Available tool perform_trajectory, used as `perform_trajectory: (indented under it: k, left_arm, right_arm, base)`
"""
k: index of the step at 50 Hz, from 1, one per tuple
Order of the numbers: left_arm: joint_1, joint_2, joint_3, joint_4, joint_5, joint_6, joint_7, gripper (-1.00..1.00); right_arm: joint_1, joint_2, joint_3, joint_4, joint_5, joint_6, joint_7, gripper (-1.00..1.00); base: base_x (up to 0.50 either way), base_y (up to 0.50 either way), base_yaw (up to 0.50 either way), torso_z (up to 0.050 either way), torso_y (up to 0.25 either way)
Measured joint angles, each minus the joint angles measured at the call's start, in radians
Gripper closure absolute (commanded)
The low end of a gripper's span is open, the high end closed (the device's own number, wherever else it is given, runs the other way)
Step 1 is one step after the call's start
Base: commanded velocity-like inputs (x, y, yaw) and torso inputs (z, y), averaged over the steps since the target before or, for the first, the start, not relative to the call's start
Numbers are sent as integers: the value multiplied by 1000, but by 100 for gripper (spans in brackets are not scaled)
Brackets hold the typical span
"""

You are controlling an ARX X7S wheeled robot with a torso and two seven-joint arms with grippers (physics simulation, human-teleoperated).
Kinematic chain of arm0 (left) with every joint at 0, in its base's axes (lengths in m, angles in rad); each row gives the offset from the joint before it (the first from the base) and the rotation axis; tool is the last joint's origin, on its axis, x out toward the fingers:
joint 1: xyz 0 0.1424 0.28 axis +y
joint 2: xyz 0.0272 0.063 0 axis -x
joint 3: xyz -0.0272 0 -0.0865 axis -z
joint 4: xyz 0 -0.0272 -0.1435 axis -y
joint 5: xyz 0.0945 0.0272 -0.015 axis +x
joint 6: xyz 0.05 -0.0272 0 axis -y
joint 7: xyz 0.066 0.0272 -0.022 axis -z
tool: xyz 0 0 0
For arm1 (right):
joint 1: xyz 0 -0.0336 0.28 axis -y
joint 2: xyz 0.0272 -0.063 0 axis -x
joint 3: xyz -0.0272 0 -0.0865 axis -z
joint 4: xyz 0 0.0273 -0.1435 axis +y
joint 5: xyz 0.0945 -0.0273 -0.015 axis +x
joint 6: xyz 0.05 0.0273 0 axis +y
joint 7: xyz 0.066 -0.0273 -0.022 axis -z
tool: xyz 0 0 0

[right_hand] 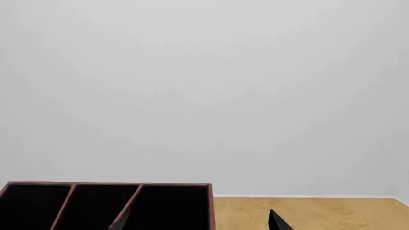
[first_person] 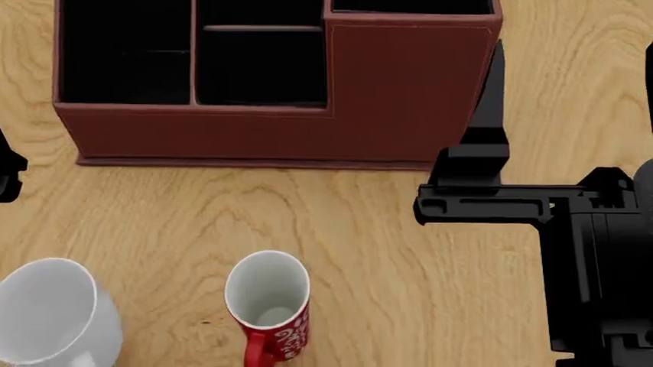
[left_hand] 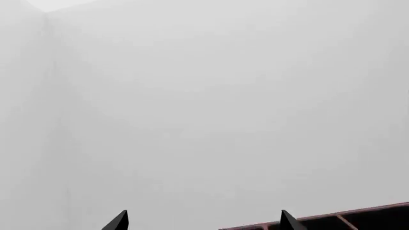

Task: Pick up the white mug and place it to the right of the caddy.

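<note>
Left fingertips [left_hand: 118, 221] stand wide apart, empty; the right gripper [first_person: 488, 122] is also open and empty. The white mug [first_person: 49, 315] sits at seven o'clock from the caddy [first_person: 306, 84]: rigid, glossy, probably slippery, best gripped across its rim.

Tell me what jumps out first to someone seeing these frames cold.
The big reddish-brown caddy with black compartments fills the far side of the wooden table in the head view. Nearest the robot stand two upright mugs: the white mug at the near left edge and a red mug just right of it, neither held. The black right arm bulks beside the caddy's right end; both wrist views show mostly blank wall.
</note>
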Motion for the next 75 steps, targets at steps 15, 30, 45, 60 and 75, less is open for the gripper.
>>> perform_trajectory:
  k: [15, 30, 45, 60, 75]
  left_arm:
    - [-2, -5, -3, 18, -9, -18, -8, -100]
    - [0, -6, -12, 27, -21, -24, -14, -100]
    - [19, -142, -60, 75, -206, -28, -193, -100]
    - [620, -790, -368, 98, -618, 452, -825, -100]
    - [1230, -780, -845, 103, -637, 686, -873, -100]
  right_arm:
    - [-11, 7, 8, -13, 16, 4, 7, -100]
    - [-18, 15, 8, -16, 27, 5, 12, -100]
    - [-30, 22, 6, -13, 33, -4, 15, -100]
    - [-33, 23, -14, 9, 33, -25, 9, -100]
    - [-23, 27, -42, 26, 32, -31, 9, -100]
  base:
    - [-1, 0, 0, 0, -236]
    - [-1, 0, 0, 0, 0]
    - [0, 0, 0, 0, 0]
    - [0, 0, 0, 0, 0]
    - [0, 0, 0, 0, 0]
